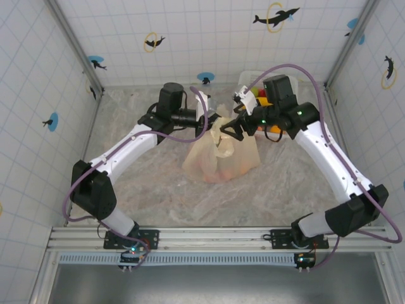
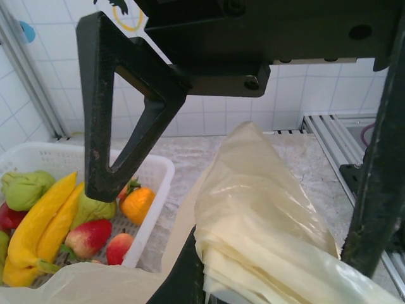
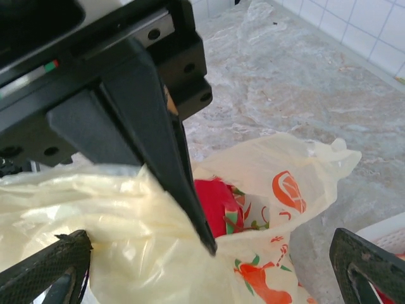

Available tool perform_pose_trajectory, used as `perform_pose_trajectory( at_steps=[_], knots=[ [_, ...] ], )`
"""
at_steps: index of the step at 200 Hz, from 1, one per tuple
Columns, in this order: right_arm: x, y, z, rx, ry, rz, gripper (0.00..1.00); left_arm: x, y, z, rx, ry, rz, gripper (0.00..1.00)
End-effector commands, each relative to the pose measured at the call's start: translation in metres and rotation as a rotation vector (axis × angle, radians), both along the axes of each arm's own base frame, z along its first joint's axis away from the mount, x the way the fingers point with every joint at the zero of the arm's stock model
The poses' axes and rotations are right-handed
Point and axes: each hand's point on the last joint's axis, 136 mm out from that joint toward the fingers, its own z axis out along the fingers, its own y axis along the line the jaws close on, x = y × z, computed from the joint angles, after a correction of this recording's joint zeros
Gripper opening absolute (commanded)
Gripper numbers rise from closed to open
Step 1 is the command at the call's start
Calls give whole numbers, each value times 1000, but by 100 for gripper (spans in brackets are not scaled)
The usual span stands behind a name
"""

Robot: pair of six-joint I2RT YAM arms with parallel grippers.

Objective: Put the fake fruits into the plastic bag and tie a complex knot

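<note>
The cream-yellow plastic bag (image 1: 221,158) stands mid-table with its top gathered upward. My left gripper (image 3: 209,244) is shut on the bunched bag plastic (image 3: 114,215) at the mouth. A red fake fruit (image 3: 215,202) shows inside the bag, beside its printed fruit pictures. My right gripper (image 2: 234,228) is open, its fingers (image 2: 120,133) standing wide on either side of a folded bag handle (image 2: 266,209). More fake fruits lie in the basket: a yellow banana (image 2: 38,221), an orange (image 2: 137,204) and a red strawberry (image 2: 88,237).
The white plastic basket (image 2: 155,168) (image 1: 248,79) sits at the back right, behind my right arm. Crinkled clear sheeting covers the table (image 1: 152,183). Tiled walls close in the back and both sides.
</note>
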Motion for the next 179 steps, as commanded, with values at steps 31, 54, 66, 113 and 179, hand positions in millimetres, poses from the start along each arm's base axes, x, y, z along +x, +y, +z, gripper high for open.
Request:
perform_pose_trajectory(
  at_steps=[31, 54, 66, 113, 179],
  knots=[
    [-1, 7, -6, -22, -22, 16, 100, -11, 3, 18, -25, -49, -10, 0],
    [-2, 6, 2, 7, -89, 5, 100, -11, 2, 17, -24, -47, -11, 0],
    [-2, 5, 8, 23, -129, -1, 100, -12, 3, 17, -25, -48, -14, 0],
    [-14, -26, 32, 15, -375, -30, 100, -13, 2, 16, -23, -43, -17, 0],
    [-31, -30, 38, 59, -555, 77, 100, -12, 3, 15, -21, -51, -9, 0]
  ],
)
